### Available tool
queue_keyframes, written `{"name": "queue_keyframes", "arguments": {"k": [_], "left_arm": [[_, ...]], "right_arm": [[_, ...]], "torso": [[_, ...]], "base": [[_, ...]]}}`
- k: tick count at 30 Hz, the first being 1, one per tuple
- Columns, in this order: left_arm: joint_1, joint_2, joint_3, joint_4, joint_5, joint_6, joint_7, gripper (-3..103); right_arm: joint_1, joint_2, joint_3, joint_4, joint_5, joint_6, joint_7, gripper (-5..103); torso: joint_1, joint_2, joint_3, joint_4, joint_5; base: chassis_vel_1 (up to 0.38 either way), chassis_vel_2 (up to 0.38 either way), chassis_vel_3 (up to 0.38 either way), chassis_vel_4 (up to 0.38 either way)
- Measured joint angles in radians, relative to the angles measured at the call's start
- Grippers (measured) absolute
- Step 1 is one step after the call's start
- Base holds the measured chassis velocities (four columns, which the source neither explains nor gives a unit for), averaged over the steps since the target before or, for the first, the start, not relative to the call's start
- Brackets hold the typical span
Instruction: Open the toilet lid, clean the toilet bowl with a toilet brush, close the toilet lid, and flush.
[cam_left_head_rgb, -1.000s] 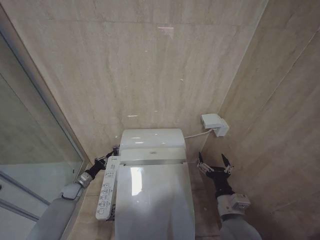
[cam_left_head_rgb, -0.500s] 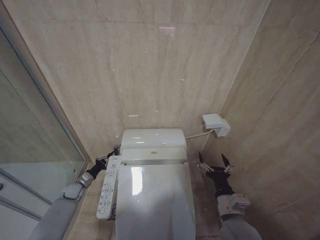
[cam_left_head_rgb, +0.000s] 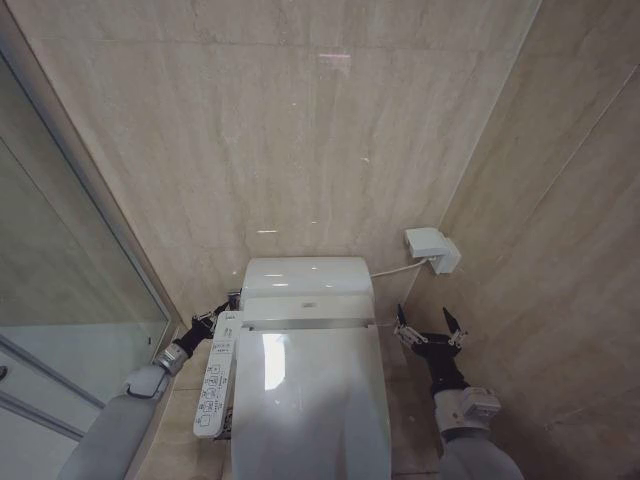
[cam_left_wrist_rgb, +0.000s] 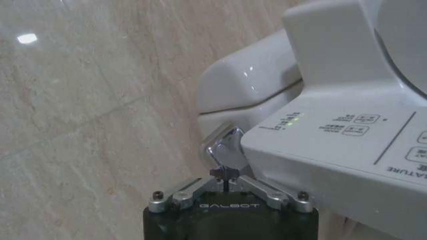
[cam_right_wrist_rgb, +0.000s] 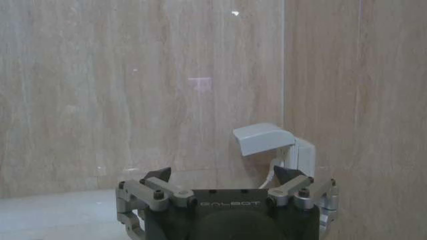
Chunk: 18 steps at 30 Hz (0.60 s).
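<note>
Beige-tiled corner, toilet lid (cam_left_head_rgb: 310, 400) down, left claw (cam_left_wrist_rgb: 227, 182) pinched beside chrome lever (cam_left_wrist_rgb: 225, 145), right claw (cam_left_head_rgb: 430, 325) spread.

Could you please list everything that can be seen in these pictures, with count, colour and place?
Toilet lid: one, glossy white, closed flat over the bowl, centre foreground.
Toilet tank: one, white, behind the lid against the back wall.
Button panel: one, white with small printed keys, along the toilet's left side.
Flush lever: one, chrome, on the tank's side behind the button panel.
Wall socket cover: one, white, on the right wall, with a white cable running to the toilet.
Glass partition: one, clear with a pale frame, far left.
Walls: beige stone tile, behind and to the right.
Left gripper: one, black and silver, shut, tips at the flush lever.
Right gripper: one, black, open, beside the toilet's right side.
</note>
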Motion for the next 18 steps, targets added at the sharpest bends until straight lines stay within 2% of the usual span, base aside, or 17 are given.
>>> {"name": "queue_keyframes", "arguments": {"k": [18], "left_arm": [[-0.004,0.000,-0.003,0.001,-0.003,-0.001,0.013,0]], "right_arm": [[0.000,0.000,0.000,0.000,0.000,0.000,0.000,100]], "torso": [[0.000,0.000,0.000,0.0000,0.0000]], "base": [[0.000,0.000,0.000,0.000]]}}
